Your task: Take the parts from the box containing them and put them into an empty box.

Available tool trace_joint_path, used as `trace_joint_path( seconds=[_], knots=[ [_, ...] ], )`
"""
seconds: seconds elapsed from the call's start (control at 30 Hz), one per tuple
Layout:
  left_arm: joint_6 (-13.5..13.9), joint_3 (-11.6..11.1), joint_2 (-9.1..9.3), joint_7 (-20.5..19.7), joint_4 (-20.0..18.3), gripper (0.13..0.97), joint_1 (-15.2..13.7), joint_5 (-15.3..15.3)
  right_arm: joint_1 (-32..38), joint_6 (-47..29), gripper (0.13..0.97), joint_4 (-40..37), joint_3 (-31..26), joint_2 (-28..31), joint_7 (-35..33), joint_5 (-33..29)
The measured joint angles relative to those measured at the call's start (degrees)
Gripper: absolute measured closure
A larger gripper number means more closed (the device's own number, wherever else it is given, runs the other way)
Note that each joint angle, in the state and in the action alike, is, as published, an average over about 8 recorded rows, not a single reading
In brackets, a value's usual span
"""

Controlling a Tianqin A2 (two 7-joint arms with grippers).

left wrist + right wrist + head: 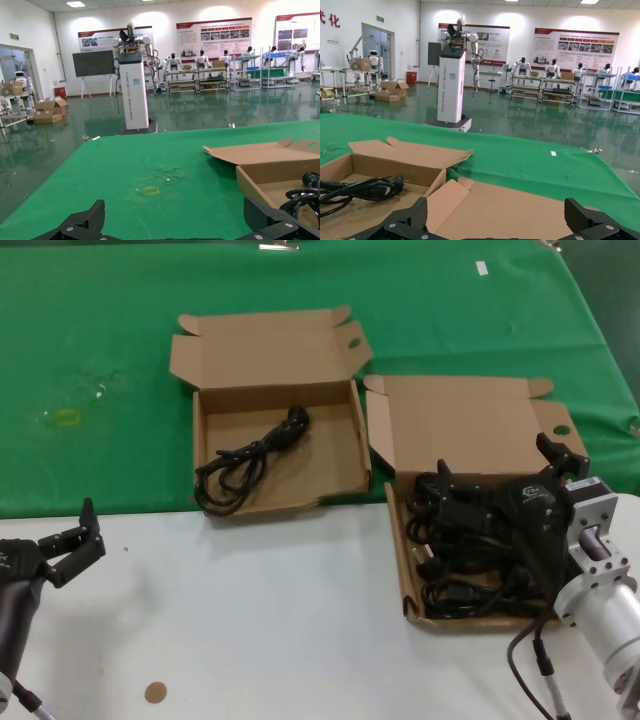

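The box with a round hole in its lid flap (561, 430) stands at the right and holds a pile of several black power cords (462, 558). My right gripper (502, 472) is open and empty, just above that pile near the lid; its wrist view shows the lid (515, 205) between its fingertips (407, 217). The box with an oval flap hole (352, 343) stands in the middle and holds one looped black cord (243, 456), which also shows in the right wrist view (362, 189) and the left wrist view (304, 192). My left gripper (80, 540) is open and empty at the lower left over the white table.
Both boxes sit near the edge between the green cloth (100, 360) and the white table (260, 620). A small brown disc (155, 692) lies on the white table near the front. A yellowish mark (65, 418) shows on the cloth at far left.
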Motion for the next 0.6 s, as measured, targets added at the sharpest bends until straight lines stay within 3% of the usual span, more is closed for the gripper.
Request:
trace_joint_path(
  seconds=[0.6],
  knots=[
    [0.0,0.0,0.0,0.0,0.0,0.132,0.0,0.0,0.0,0.0,0.129,0.0,0.0,0.0,0.0,0.0]
  ],
)
